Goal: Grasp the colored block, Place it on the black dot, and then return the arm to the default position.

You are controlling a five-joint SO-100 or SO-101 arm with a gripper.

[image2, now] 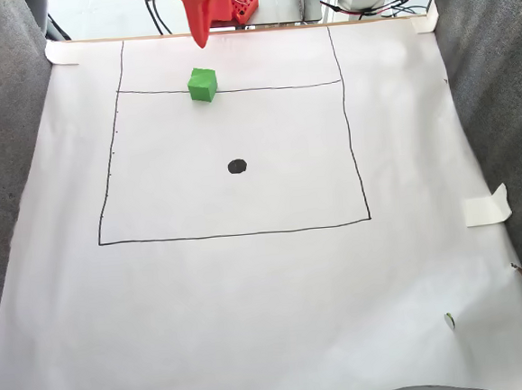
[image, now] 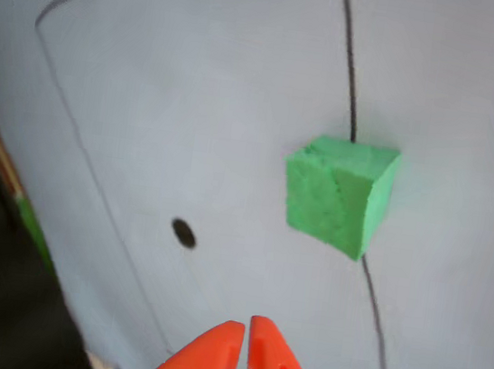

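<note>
Status: nothing of the task is done as far as the views show. The colored block (image2: 202, 84) sits in the upper left part of the fixed view, on the horizontal drawn line (image2: 280, 87) near the top of the drawn rectangle, well apart from the black dot (image2: 237, 166), which lies bare near the frame's centre. In the other view the block (image: 339, 194) stands right of centre, on a dark line, and the dot (image: 183, 233) is left of and below it.

Gripper (image2: 201, 42): at the top edge of the fixed view, orange tip pointing down, just above the block in the frame, not touching it. In the other view the gripper (image: 246, 332) enters from the bottom edge; the two orange fingers are nearly together, only a thin slit between the tips, nothing held.

Judgement: grasp, placement and return all remain. The jaws look too narrow for the block and would need to widen first.

Count:
- green blocks: 1
- black dots: 1
- grippers: 1
- tape piece (image2: 486, 206) at the right edge of the white sheet (image2: 251, 304): 1
</note>
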